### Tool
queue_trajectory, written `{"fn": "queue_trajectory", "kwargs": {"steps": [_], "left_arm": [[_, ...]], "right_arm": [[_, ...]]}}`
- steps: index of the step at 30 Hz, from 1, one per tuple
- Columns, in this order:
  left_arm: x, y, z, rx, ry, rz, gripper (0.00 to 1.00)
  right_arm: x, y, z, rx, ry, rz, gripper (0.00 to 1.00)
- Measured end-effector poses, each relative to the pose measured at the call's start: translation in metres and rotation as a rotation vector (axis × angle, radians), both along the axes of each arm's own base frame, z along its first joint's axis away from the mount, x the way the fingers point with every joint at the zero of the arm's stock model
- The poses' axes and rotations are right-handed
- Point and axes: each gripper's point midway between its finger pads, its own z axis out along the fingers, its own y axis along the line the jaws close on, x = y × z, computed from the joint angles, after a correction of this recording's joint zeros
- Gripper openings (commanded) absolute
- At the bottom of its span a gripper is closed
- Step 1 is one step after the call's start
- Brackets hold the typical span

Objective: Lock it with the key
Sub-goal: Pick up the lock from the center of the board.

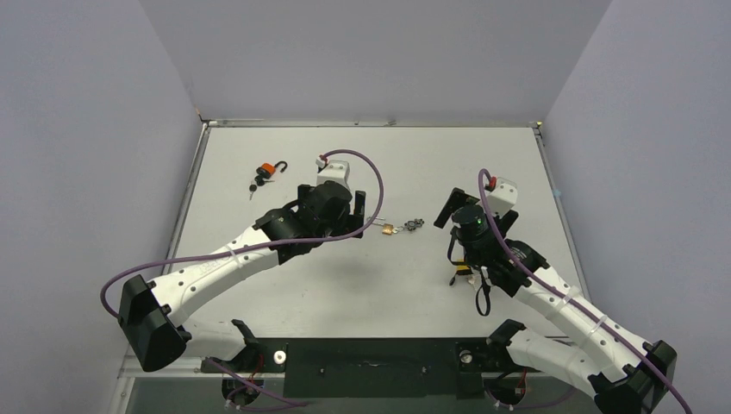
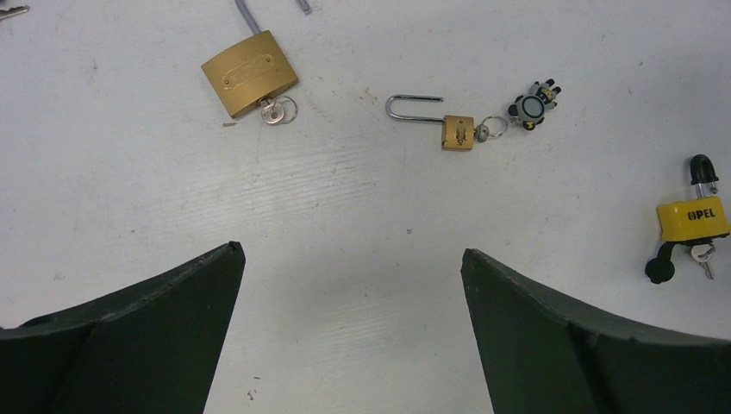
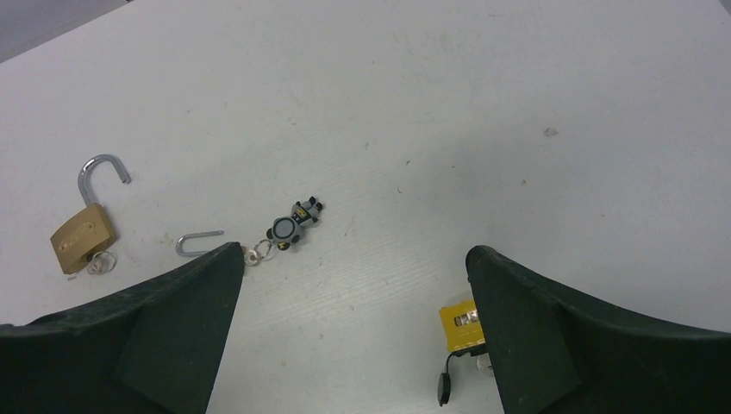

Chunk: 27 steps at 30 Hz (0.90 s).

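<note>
table (image 1: 362, 293): white, matt and flat; faint scuffs and small dark specks scattered over its top.
walls (image 1: 362, 60): plain pale lilac panels standing upright along the table's left, far and right sides.
rail (image 1: 371, 123): thin metal strip along the table's far edge and down its left edge.
black plate (image 1: 371, 366): flat and dark, across the middle of the table's near edge; two round silver fittings on it.
brown fleck (image 2: 228, 124): tiny, lying on the table top.

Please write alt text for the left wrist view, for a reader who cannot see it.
Three padlocks lie apart on a white table: a large brass padlock at upper left, a small brass padlock with its shackle open and a grey figure keychain in the middle, a yellow padlock at right. The left tool stands open and empty below.
</note>
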Motion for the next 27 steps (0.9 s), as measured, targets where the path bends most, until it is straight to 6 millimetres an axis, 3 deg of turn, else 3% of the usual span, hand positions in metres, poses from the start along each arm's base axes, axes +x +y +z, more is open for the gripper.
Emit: {"fn": "queue_trajectory", "kwargs": {"steps": [10,19,27], "left_arm": [[-0.024,-0.015,-0.005,-0.116,0.053,-0.119,0.98],[-0.026,-0.01,-0.001,-0.149,0.031,-0.117,0.98],[-0.016,-0.002,-0.002,-0.172,0.033,-0.09,0.98]], "right_arm": [[0.002,-0.019,-0.022,0.014,0.046,-0.084,1.0],[-0.011,-0.038,-0.078,0.093,0.153,-0.199,0.98],[-0.031,-0.047,-0.123,0.158,0.232,-0.286,0.88]]}}
